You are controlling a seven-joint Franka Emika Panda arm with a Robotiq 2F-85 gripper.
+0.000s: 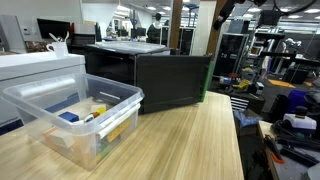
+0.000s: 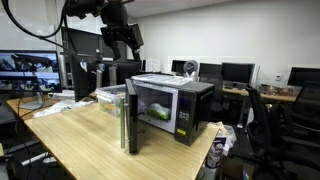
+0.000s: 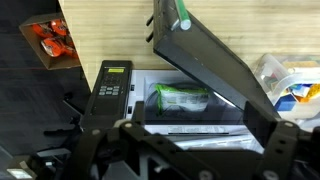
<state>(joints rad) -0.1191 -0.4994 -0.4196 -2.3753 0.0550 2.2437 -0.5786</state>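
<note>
A black microwave (image 2: 178, 105) stands on the wooden table (image 1: 190, 140) with its door (image 2: 130, 120) swung open. A green packet (image 3: 182, 98) lies inside it and also shows in an exterior view (image 2: 155, 112). In the wrist view I look down on the microwave's control panel (image 3: 108, 88) and the open door (image 3: 205, 55). My gripper (image 3: 195, 140) is open and empty, its fingers spread wide. It hangs high above the microwave in an exterior view (image 2: 127, 40), touching nothing. In an exterior view the microwave (image 1: 170, 80) shows from behind its door.
A clear plastic bin (image 1: 70, 115) with several small items sits on the table beside the microwave, also in the wrist view (image 3: 290, 80). A box with orange items (image 3: 52, 40) is on the floor. A white appliance (image 1: 40, 65) stands behind the bin. Office chairs (image 2: 265, 120) stand nearby.
</note>
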